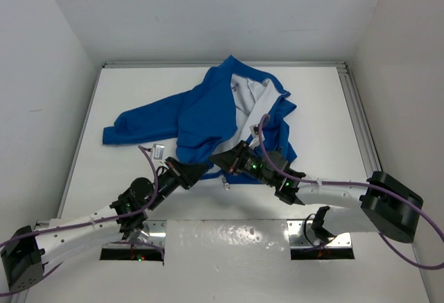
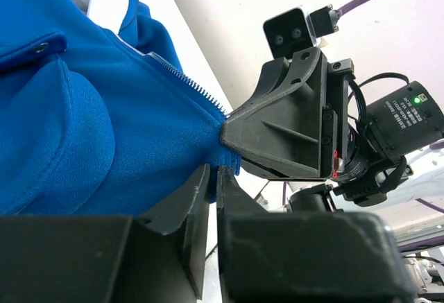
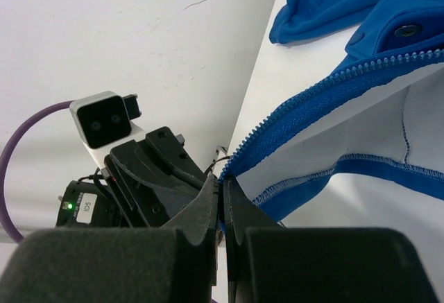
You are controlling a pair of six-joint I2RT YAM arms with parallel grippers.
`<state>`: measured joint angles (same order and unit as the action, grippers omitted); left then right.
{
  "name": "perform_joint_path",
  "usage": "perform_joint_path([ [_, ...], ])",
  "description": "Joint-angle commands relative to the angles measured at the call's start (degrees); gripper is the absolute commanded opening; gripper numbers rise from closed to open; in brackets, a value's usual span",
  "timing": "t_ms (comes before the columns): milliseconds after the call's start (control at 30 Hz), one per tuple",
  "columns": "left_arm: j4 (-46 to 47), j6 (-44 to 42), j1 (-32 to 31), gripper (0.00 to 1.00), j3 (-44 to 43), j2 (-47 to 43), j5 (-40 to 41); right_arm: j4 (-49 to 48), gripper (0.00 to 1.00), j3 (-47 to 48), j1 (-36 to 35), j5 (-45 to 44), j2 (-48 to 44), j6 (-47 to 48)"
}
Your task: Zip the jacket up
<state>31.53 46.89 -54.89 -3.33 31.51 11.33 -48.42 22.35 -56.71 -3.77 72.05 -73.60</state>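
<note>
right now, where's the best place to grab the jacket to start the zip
Grip the jacket at its bottom hem corners, right beside the zipper teeth, coming from the robot's side: its front lies open and the hem faces that way.

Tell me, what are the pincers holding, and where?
Both pinch the jacket at its bottom hem: the right pincer where the zipper ends, the left pincer beside it.

The right gripper [image 3: 223, 191] has its fingers pressed together on the bottom corner of the blue jacket [image 3: 388, 67]. From the fingertips, the zipper teeth [image 3: 326, 84] run up and to the right, edging the white lining [image 3: 361, 130]. A metal snap [image 3: 406, 31] sits beyond the teeth, far right. Just left of the fingertips is the left gripper [image 3: 198, 178], reaching the same corner, with its wrist camera [image 3: 104, 119] above.
</note>
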Motion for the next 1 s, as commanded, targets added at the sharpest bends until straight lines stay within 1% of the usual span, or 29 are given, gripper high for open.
perform_joint_path([
  [0, 3.10, -1.54, 0.31, 0.03, -2.38, -0.04, -0.08, -5.98, 0.00, 0.15, 0.19, 1.66, 0.02, -1.19],
  [67, 3.62, -1.46, 0.31, 0.00, -2.38, 0.05, -0.35, -6.77, 0.00, -0.20, 0.37, 1.75, 0.28, -1.45],
  [167, 3.72, -1.54, 0.31, 0.01, -2.47, 0.22, -0.61, -7.12, 0.00, -0.29, 0.54, 2.01, 0.46, -1.81],
  [233, 3.28, -1.63, 0.31, 0.10, -2.73, 0.40, -1.75, -7.82, 0.00, -0.46, 0.63, 2.10, 0.46, -1.98],
  [267, 3.62, -1.54, 0.31, 0.20, -2.64, 0.48, -2.19, -8.09, 0.00, -0.55, 0.63, 2.27, 0.55, -2.16],
  [333, 3.80, -1.81, 0.31, 0.22, -2.64, 0.49, -2.46, -8.18, 0.00, -0.38, 0.63, 2.71, 0.55, -2.25],
  [367, 3.89, -1.98, 0.31, 0.19, -2.73, 0.49, -2.46, -8.35, 0.00, -0.38, 0.63, 2.72, 0.63, -2.33],
  [467, 4.42, -2.24, 0.31, 0.18, -2.82, 0.92, -2.11, -8.44, 0.00, -0.38, 0.63, 2.89, 0.72, -2.42],
  [533, 4.68, -2.33, 0.31, 0.16, -2.99, 1.28, -2.28, -8.70, 0.00, -0.55, 0.63, 2.98, 0.72, -2.60],
  [567, 4.86, -2.42, 0.31, 0.10, -3.17, 1.54, -2.11, -8.88, 0.00, -0.73, 0.72, 2.89, 0.72, -2.68],
  [633, 5.03, -2.42, 0.31, 0.05, -3.08, 1.45, -1.84, -8.79, 0.00, -0.73, 0.63, 2.98, 0.72, -2.77],
  [733, 5.03, -2.77, 0.31, 0.01, -3.17, 1.02, -1.31, -8.44, 0.00, -0.73, 0.63, 3.07, 0.90, -2.77],
  [833, 4.77, -3.12, 0.31, 0.00, -3.08, 0.31, -1.31, -7.57, 0.00, -0.90, 0.63, 2.46, 0.72, -2.86],
  [933, 2.76, -3.74, 0.31, 0.00, -3.00, -0.74, -0.35, -2.83, 0.00, 0.06, 0.81, 1.75, 0.02, -2.25],
  [967, 2.05, -3.74, 0.31, 0.00, -2.99, -1.18, 0.70, -1.42, 0.04, 0.41, 0.90, 1.57, -0.33, -1.55],
])
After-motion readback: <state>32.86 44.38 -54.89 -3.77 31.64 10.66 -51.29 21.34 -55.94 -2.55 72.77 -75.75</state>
